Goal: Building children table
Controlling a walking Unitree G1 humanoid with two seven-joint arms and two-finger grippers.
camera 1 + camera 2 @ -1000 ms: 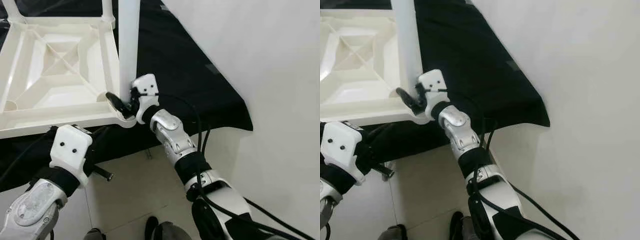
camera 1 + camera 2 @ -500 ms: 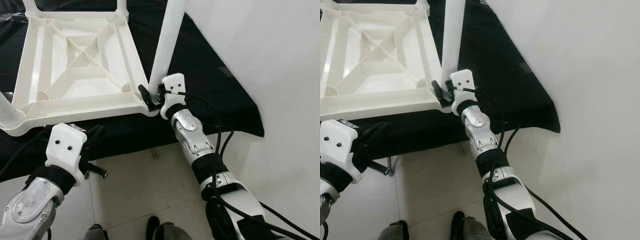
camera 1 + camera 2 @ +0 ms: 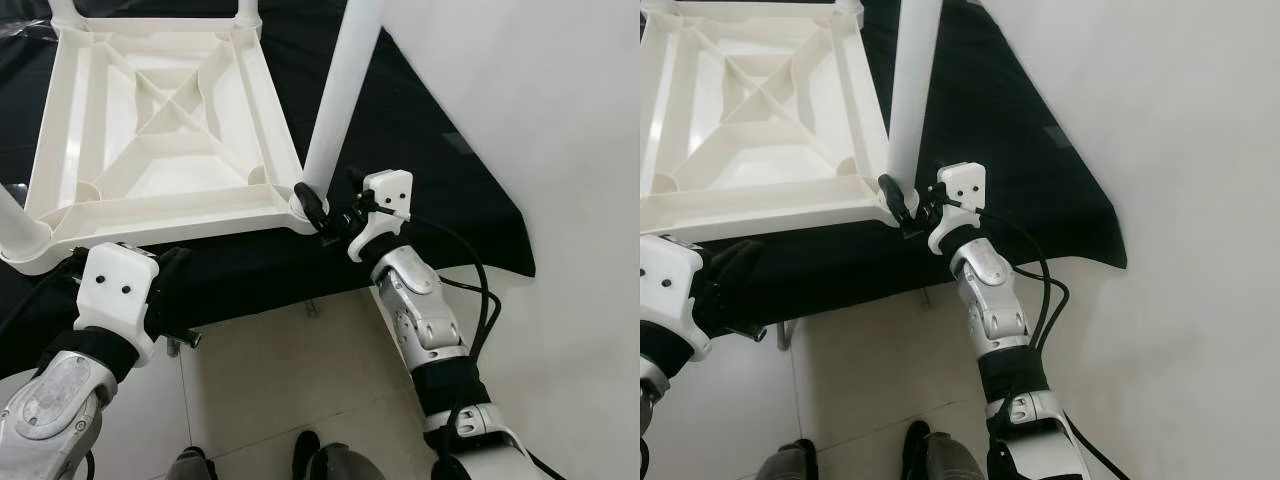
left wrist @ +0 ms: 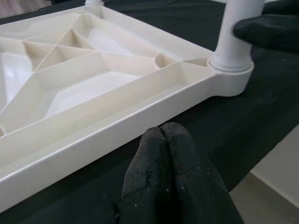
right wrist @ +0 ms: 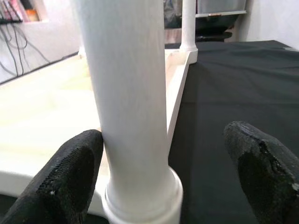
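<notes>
White leg (image 3: 340, 95) now stands in the tabletop (image 3: 160, 130) corner socket; right gripper (image 5: 163, 154) has released it, fingers spread, while left gripper (image 4: 170, 154) rests pressed together.

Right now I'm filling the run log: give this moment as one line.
stage: leg fitting | right gripper: open around white plastic leg in upturned white plastic tabletop corner | left gripper: shut, beside tabletop edge

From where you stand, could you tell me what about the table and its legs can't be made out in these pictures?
- Leg by the right gripper: its top is cut off by the upper edge of the eye views.
- Far legs: only stubs show at that same edge.
- Whether the near leg is fully seated in its socket: the joint's inside is hidden.
- Table top: its upper face lies down on the black cloth.
- Left gripper: shut in the left wrist view.
</notes>
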